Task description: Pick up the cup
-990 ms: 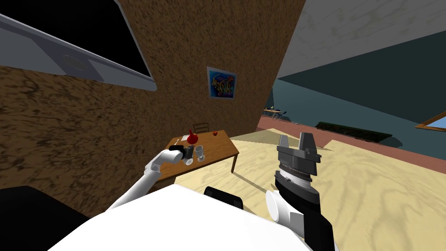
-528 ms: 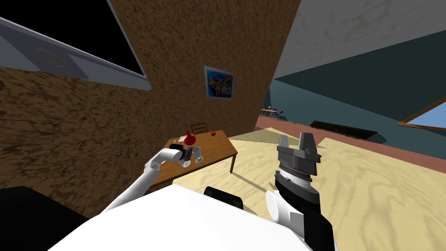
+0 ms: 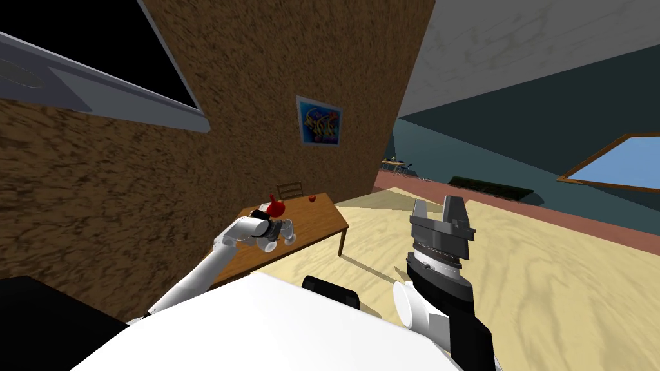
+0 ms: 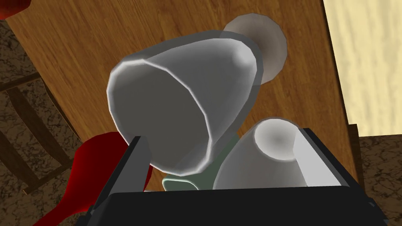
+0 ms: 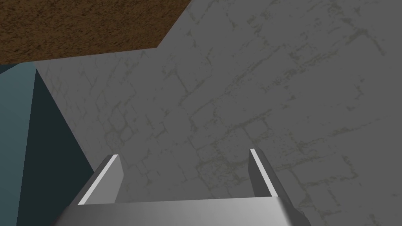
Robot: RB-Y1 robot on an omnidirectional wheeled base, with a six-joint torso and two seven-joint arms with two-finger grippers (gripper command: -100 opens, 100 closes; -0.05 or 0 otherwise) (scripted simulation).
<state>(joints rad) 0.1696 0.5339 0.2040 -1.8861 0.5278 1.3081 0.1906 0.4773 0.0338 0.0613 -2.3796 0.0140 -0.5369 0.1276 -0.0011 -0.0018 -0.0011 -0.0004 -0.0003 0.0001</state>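
Cup [image 4: 176, 113] still upright (wooden table [image 4: 98, 39])

The table [image 4: 98, 43] is warm brown wood with a clear grain. The cup [image 4: 169, 106] looks smooth, pale grey, faintly glossy at its rim. The wall [image 3: 290, 58] is rough, mottled brown.

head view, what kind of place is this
Probably a dining corner in a house: a brown wooden table with a dark wooden chair behind it, and a blue framed picture hanging on the rough brown wall.
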